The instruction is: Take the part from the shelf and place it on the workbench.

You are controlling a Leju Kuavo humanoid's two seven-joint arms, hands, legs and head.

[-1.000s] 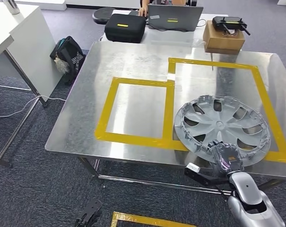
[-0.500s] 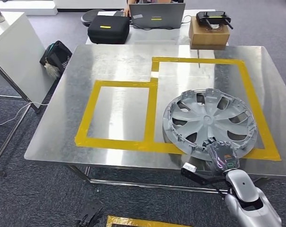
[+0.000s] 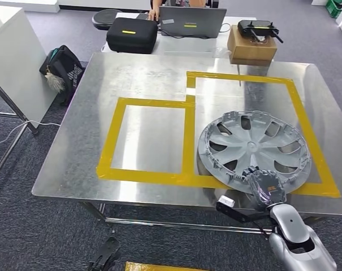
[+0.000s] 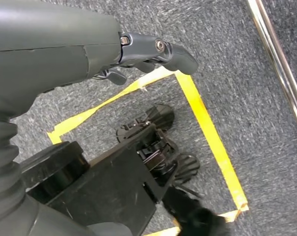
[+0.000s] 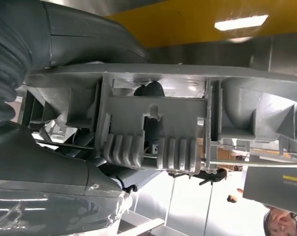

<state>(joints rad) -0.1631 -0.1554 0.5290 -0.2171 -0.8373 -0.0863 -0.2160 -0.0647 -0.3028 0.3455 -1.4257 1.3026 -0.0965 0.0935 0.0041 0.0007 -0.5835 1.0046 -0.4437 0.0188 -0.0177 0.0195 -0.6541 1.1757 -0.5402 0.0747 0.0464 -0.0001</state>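
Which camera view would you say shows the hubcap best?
The head view: the whole hubcap lies on the workbench, right hand gripping its near rim. The right wrist view gives a close-up of its ribbed edge; the left wrist view faces floor.

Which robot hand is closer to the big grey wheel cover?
The right hand. It grips the near rim of the wheel cover on the workbench. The left hand hangs low over the carpet, below the workbench and apart from the cover.

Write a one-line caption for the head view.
Right hand grips the near rim of a grey hubcap over the taped workbench.
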